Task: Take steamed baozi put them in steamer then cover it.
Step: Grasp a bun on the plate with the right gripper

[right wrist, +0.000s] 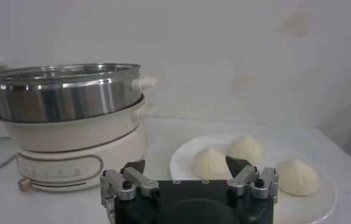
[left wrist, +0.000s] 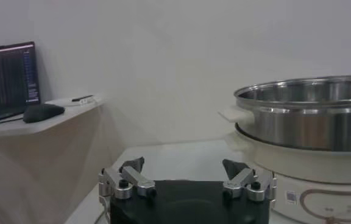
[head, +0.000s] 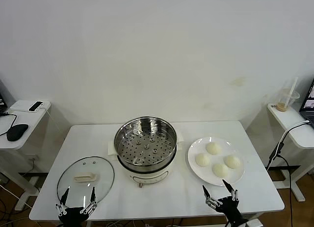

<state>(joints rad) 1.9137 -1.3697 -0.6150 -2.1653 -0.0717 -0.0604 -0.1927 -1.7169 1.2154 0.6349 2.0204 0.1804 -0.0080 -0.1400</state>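
The steamer (head: 145, 143) stands uncovered at the table's middle, its perforated tray bare; it also shows as a steel pot (left wrist: 309, 122) (right wrist: 72, 103) in both wrist views. Several cream-white baozi (head: 213, 148) (right wrist: 211, 163) lie on a white plate (head: 196, 170) to its right. The glass cover (head: 86, 178) lies flat on the table at front left. My left gripper (head: 78, 192) (left wrist: 183, 164) hovers open at the cover's near edge. My right gripper (head: 215, 186) (right wrist: 186, 163) hangs open just in front of the plate. Neither holds anything.
A side shelf at the left carries a mouse (head: 17, 132) and a phone (head: 35, 106). Another shelf at the right bears a plastic cup (head: 287, 99), with a cable (head: 279, 148) hanging beside the table. Both grippers sit at the table's front edge.
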